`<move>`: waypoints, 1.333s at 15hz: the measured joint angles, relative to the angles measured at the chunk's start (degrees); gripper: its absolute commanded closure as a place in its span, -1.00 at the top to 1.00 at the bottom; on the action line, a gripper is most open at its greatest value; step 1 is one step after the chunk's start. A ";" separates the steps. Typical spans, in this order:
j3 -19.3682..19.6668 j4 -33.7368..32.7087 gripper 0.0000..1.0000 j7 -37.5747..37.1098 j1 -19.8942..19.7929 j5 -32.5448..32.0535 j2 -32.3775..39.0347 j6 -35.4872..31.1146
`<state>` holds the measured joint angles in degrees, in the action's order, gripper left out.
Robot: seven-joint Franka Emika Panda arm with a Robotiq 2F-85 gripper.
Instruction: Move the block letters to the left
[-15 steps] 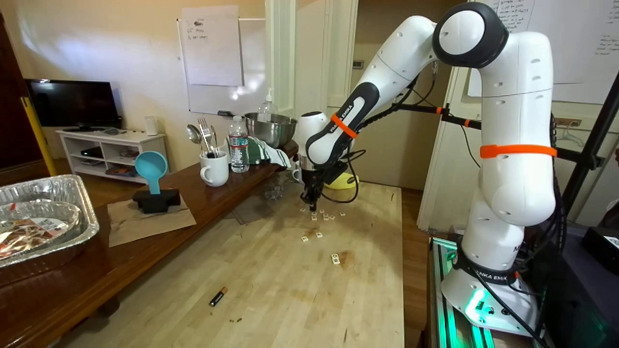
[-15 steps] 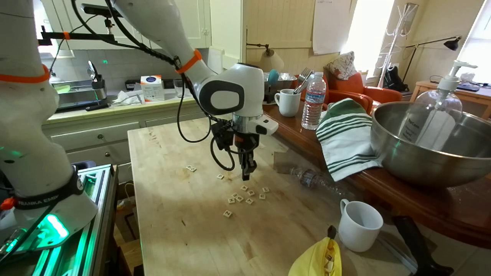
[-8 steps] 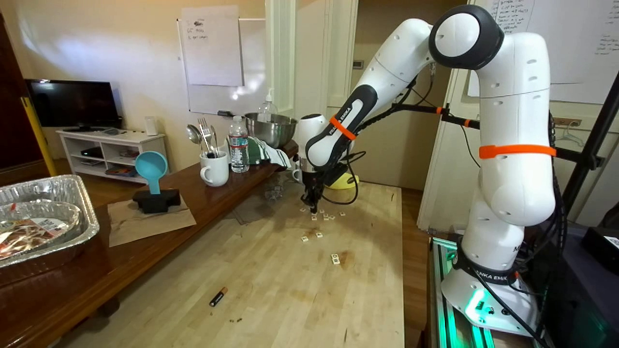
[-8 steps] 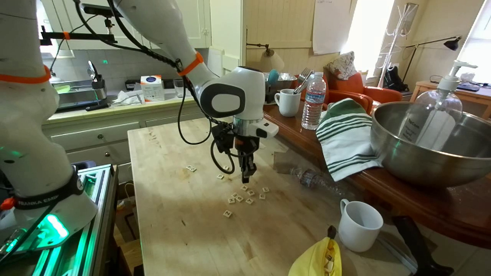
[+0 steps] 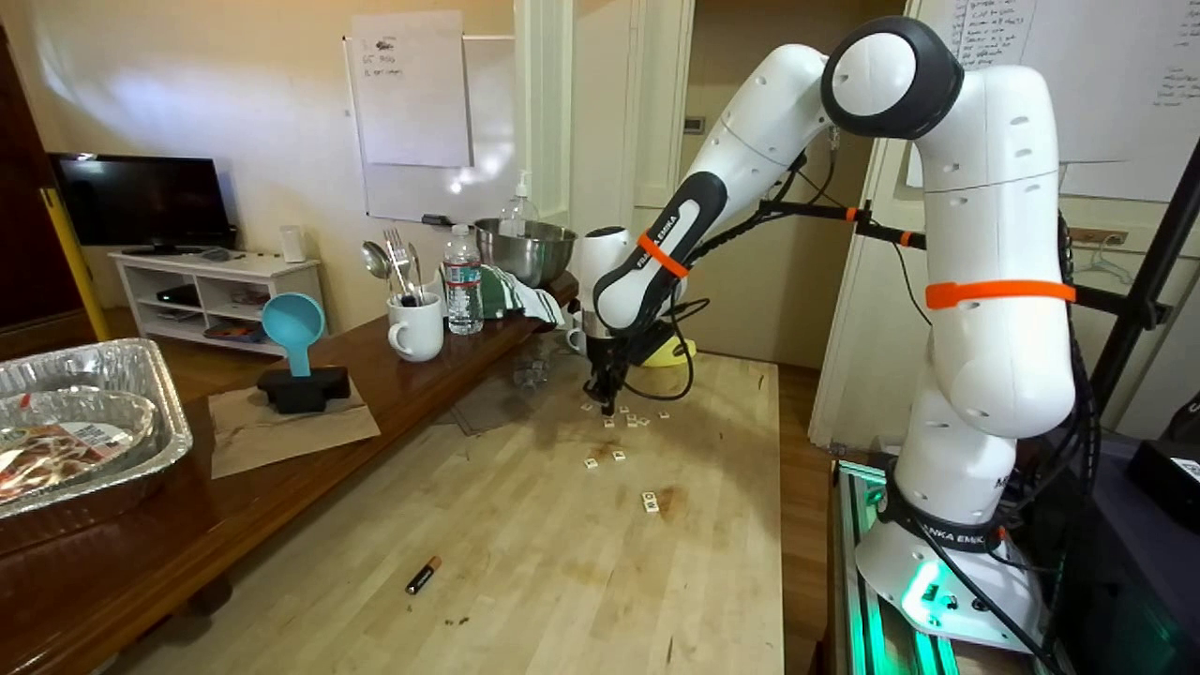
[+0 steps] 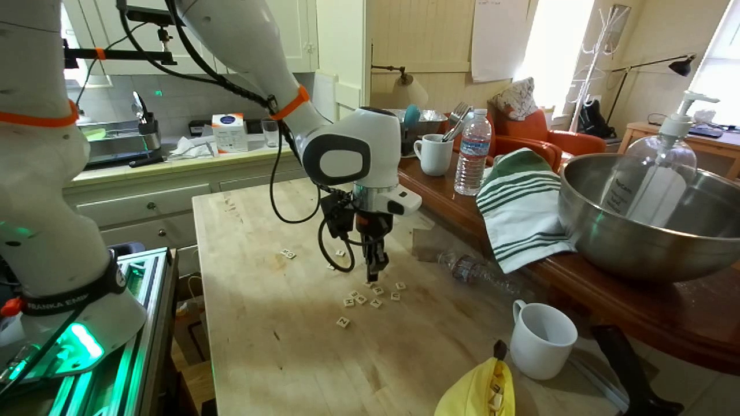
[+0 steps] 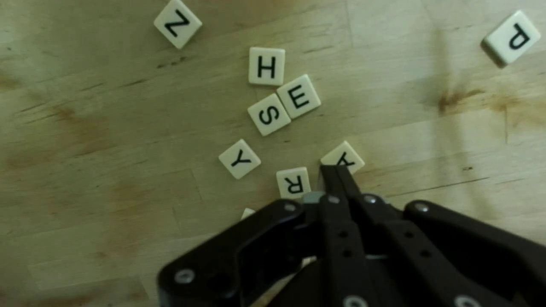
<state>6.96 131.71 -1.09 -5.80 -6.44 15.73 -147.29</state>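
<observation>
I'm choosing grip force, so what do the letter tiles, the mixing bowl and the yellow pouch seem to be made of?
Letter tiles: probably smooth, satin plastic, judging by their even cream colour and crisp edges.
Mixing bowl: metal, likely stainless steel, softly shiny; silvery-grey with blurred reflections.
Yellow pouch: perhaps matte fabric, given its dull surface.

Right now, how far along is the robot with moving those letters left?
Done: nothing certain; a pair of letters lies apart from the rest, but that alone proves nothing. In hand: no letter shows; the pincer is shut, partly hiding the A in the wrist view. Remaining: probably most, since H, S and Y lie scattered.
</observation>
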 measured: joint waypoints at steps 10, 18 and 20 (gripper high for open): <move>0.06 -1.20 -1.00 1.73 0.24 -1.58 2.13 -0.66; -1.65 -0.30 -1.00 11.63 2.44 -10.25 2.54 -6.64; -2.55 -0.08 -1.00 15.75 2.47 -11.15 2.51 -7.48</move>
<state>4.41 131.63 14.65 -3.34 -17.59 18.24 -154.77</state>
